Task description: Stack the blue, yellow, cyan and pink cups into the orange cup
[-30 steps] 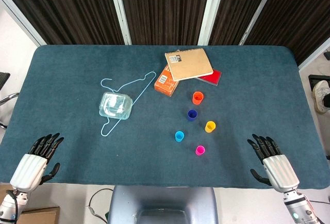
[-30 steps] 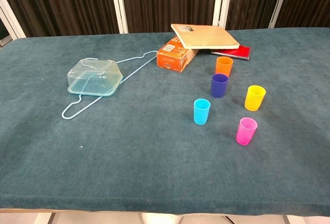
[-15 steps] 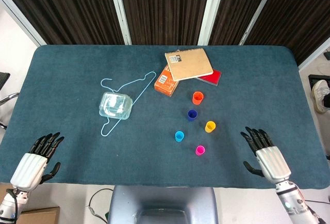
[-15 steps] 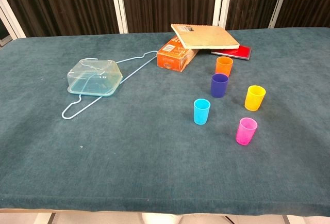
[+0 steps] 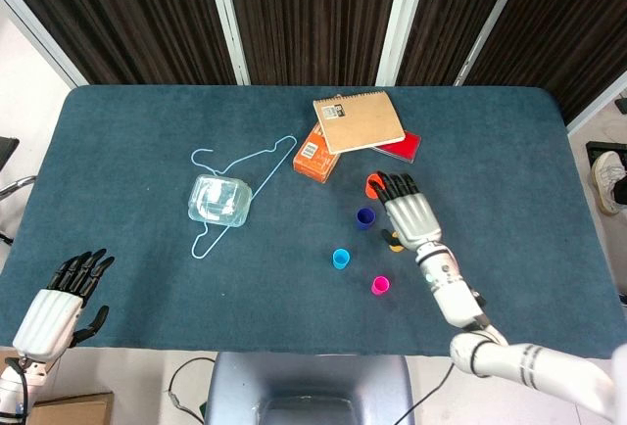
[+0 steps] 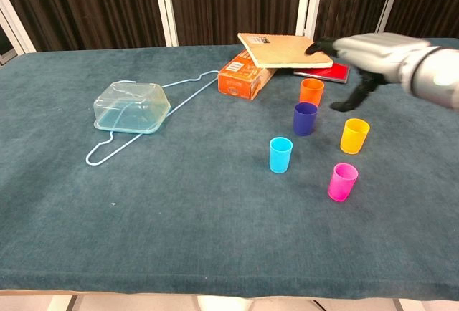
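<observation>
Five small cups stand right of the table's centre: orange (image 6: 311, 92) farthest back, dark blue (image 6: 305, 118) just in front of it, yellow (image 6: 354, 135) to the right, cyan (image 6: 281, 155) and pink (image 6: 343, 181) nearest. My right hand (image 6: 362, 53) hovers open in the air above the orange and yellow cups, fingers spread and holding nothing. In the head view this hand (image 5: 409, 212) covers part of the orange cup (image 5: 371, 184) and most of the yellow cup (image 5: 395, 245). My left hand (image 5: 59, 298) is open at the table's near left edge, far from the cups.
Behind the cups a tan notebook (image 5: 359, 121) leans on an orange box (image 5: 315, 157), beside a red book (image 5: 400, 147). A clear plastic container (image 5: 219, 200) sits on a light blue wire hanger (image 5: 245, 165) to the left.
My right hand has swung from the near right table edge forward and left, and now hangs above the cups. My left hand has stayed at the near edge. The cups have not moved.
</observation>
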Robot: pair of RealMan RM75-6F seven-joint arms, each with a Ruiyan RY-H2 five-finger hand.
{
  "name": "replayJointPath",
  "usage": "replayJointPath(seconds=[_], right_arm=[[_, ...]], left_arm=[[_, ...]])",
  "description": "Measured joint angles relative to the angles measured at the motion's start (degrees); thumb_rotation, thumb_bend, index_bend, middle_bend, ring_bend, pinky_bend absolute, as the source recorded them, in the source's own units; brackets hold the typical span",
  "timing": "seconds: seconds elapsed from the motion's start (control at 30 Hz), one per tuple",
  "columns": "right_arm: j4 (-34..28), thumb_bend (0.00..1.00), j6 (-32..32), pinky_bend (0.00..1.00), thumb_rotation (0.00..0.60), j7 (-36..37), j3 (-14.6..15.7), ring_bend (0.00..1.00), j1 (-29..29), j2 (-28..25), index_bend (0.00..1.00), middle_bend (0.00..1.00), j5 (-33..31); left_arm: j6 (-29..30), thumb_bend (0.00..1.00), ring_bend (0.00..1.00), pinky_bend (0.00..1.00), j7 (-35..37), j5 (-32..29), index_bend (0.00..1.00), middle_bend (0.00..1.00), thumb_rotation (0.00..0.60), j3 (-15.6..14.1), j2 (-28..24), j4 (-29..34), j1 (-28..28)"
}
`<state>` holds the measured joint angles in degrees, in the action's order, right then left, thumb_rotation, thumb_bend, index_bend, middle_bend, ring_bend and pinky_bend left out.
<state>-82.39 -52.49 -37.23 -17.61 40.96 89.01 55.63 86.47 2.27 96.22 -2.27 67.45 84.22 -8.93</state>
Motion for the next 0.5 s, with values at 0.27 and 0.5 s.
replayJointPath(seconds=[0.27,0.5], right_arm=[[7.87,0.41,3.55,0.0,0.6,-5.24,0.35,0.0,6.66,6.31,0.32,0.0,-9.32],[9.93,0.41,2.02,0.0,0.6,-6.19,2.14,0.0,7.93,7.92,0.41,0.0,-11.47]], left_arm=[[0.24,0.43,0.04,0.12,0.4,-0.11,0.0,0.02,0.6,0.1,-0.21,0.01,0.11],[0.53,0.43,0.04,0.12,1.08,-0.02,0.0,0.02,0.6,0.13,-0.4,-0.1,0.22]])
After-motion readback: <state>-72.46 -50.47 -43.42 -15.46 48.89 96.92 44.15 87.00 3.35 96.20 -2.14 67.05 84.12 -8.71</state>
